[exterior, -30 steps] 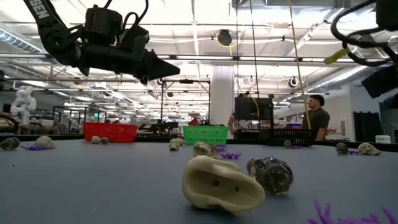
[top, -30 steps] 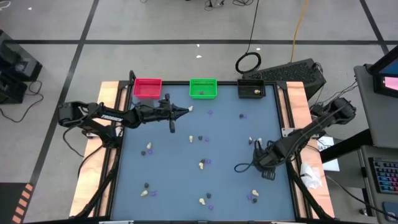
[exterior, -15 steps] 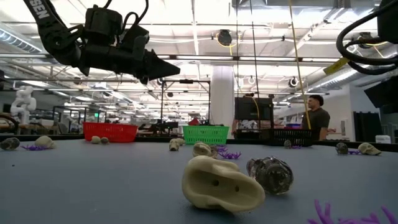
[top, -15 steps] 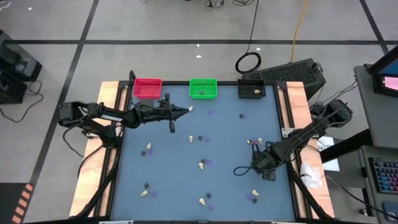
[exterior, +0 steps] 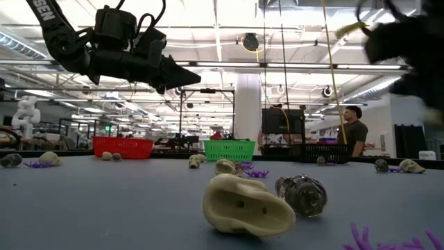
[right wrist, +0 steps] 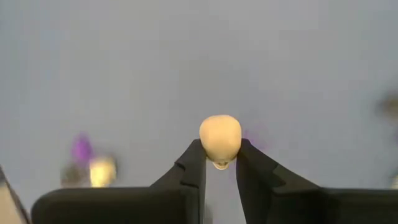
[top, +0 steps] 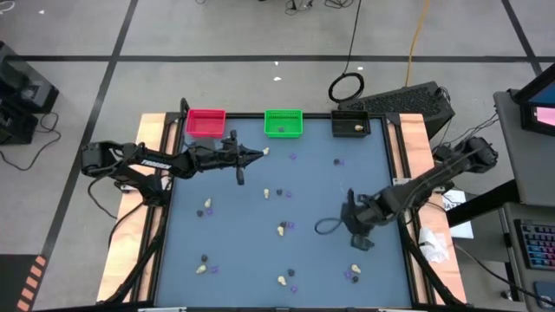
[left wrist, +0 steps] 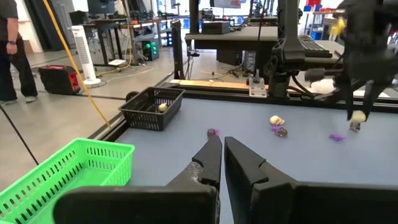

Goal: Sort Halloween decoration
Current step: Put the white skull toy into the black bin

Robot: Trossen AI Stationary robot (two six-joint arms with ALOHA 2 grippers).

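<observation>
The Halloween decoration lies scattered over the blue table [top: 312, 182]: cream lumps [exterior: 246, 205], dark lumps [exterior: 302, 194] and purple bits [top: 338, 161]. My right gripper [top: 349, 198] hangs over the table's right half, pointing steeply down, and is shut on one cream lump [right wrist: 220, 135]. It also shows in the left wrist view, where the lump [left wrist: 357, 116] sits at its tip. My left gripper [top: 260, 152] is shut and empty. It hovers level near the far edge, just in front of the green bin [top: 284, 123]. My right gripper pinches the cream lump's lower part [right wrist: 212, 149] between its two fingertips, one on each side. The fingers come from above, slanting down. The rounded top of the lump stands out past the tips, and the lump is lifted clear of the table.
Three bins stand in a row at the far edge: red [top: 205, 121], green, and black [top: 350, 125] with a cream lump in it. Trinkets dot the table's middle and near part. A person [exterior: 355, 132] stands in the room beyond the table.
My right gripper has risen from the table and drawn a little toward the table's left, tipping somewhat; the cream lump has come up with it, clear of the surface. The left arm has kept still.
</observation>
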